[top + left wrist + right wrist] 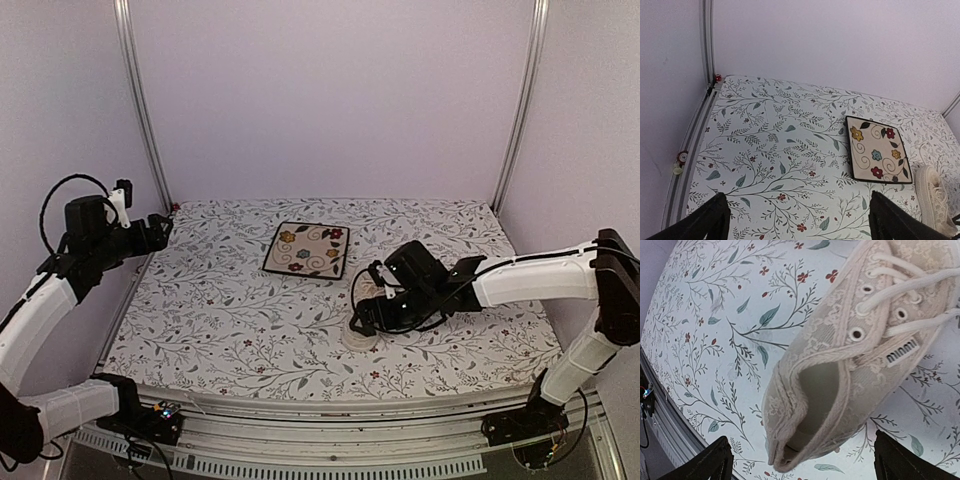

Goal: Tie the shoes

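Right tool (801, 440) hung released, jaws wide, straight over the shoe (840, 340). Nothing gripped. Left tool (797, 195) also released and holding nothing, raised at the far left edge of the table (220, 310), well apart from the work.

Shoe lay on the table just on the near side of the plate (307, 249), by its right corner. Heel opening (815, 400) sat between my right fingers; the laces (900, 295) crossed the eyelets further up and ran out of the wrist view. Could not tell where the ends lay. No bow seen.

Risks as I judged them:
- My right jaws were lined up on the heel collar, not the laces. Closing there would pinch the upper and gain nothing
- Laces matched the upper in colour and lay flat against it. A pinch could easily miss the lace or take fabric along with it
- Shoe looked light and nothing pinned it. A one-sided pull on a lace would likely drag or swing it, possibly into the plate
- Left tool had a long reach to come across; crowding both tools over one small shoe invited a knock
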`<state>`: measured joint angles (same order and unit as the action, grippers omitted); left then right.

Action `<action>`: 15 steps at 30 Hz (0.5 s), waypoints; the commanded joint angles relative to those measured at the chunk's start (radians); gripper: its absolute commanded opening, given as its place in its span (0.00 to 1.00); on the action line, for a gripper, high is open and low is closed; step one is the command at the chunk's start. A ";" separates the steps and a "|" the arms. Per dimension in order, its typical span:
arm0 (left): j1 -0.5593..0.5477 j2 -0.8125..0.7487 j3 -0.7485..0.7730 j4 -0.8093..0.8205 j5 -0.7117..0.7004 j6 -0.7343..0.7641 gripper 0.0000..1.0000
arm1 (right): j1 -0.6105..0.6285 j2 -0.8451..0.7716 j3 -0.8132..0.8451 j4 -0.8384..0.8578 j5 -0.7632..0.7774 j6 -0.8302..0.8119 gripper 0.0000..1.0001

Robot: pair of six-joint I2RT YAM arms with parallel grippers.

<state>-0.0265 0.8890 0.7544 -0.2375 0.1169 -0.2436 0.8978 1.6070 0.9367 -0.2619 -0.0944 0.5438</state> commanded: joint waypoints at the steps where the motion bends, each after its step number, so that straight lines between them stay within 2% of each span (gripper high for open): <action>1: -0.040 0.028 0.021 0.013 -0.015 -0.038 0.96 | -0.053 -0.105 0.039 -0.082 0.113 0.023 0.99; 4: -0.136 0.059 -0.004 0.058 -0.040 -0.121 0.93 | -0.151 -0.167 0.020 -0.122 0.131 0.034 0.96; 8: -0.350 0.165 -0.002 0.141 -0.068 -0.244 0.92 | -0.311 -0.203 -0.002 -0.131 0.140 0.022 0.88; 11: -0.496 0.272 0.012 0.258 -0.015 -0.323 0.92 | -0.411 -0.173 0.013 -0.121 0.155 0.010 0.81; 15: -0.668 0.421 0.061 0.354 -0.021 -0.375 0.92 | -0.493 -0.071 0.072 -0.104 0.180 -0.013 0.74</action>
<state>-0.5678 1.2129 0.7635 -0.0315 0.0853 -0.5217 0.4538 1.4536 0.9493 -0.3565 0.0471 0.5556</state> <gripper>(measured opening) 0.923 0.759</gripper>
